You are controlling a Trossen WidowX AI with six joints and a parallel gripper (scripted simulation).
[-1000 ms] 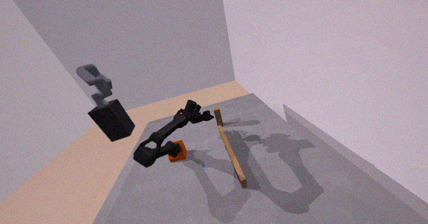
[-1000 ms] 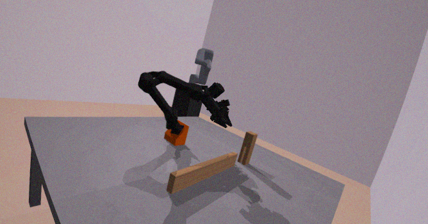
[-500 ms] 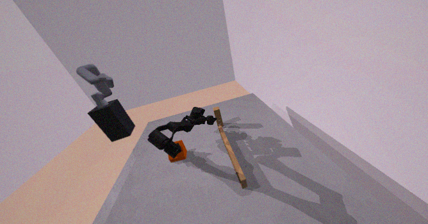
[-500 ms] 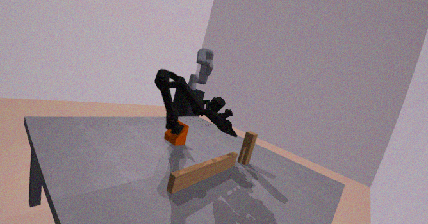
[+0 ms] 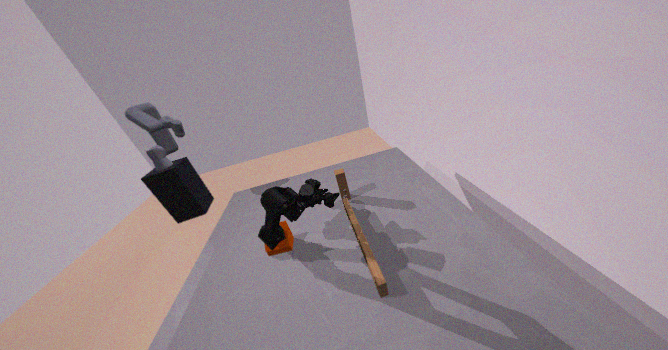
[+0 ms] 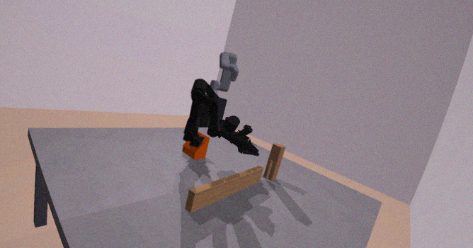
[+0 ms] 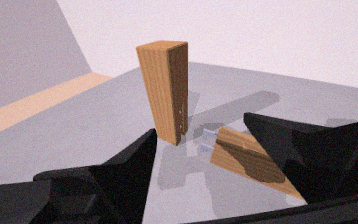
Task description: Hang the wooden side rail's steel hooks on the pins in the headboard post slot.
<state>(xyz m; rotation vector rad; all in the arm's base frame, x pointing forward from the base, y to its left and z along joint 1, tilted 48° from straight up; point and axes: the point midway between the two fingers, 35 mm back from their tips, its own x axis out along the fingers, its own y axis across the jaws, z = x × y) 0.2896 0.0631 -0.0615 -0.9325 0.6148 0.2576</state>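
While the pincer is spread wide and empty, the rail is seen below it, lengthwise pointed toward the post.

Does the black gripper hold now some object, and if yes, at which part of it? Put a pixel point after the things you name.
Nothing is held: the gripper point(image 5: 334, 197) point(image 6: 255, 152) point(image 7: 199, 124) is open.

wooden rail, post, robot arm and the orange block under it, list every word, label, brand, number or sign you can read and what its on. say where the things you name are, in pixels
There are none to read in any view.
Wooden rail point(image 5: 364, 246) point(image 6: 224, 190) point(image 7: 245, 155): wood grain only.
Post point(image 5: 341, 180) point(image 6: 275, 160) point(image 7: 161, 90): wood grain and a slot, no lettering.
Robot arm point(image 5: 272, 219) point(image 6: 192, 117): dark and grainy, so any small marking would be too blurred to read.
Orange block point(image 5: 285, 244) point(image 6: 201, 152): no mark shows.
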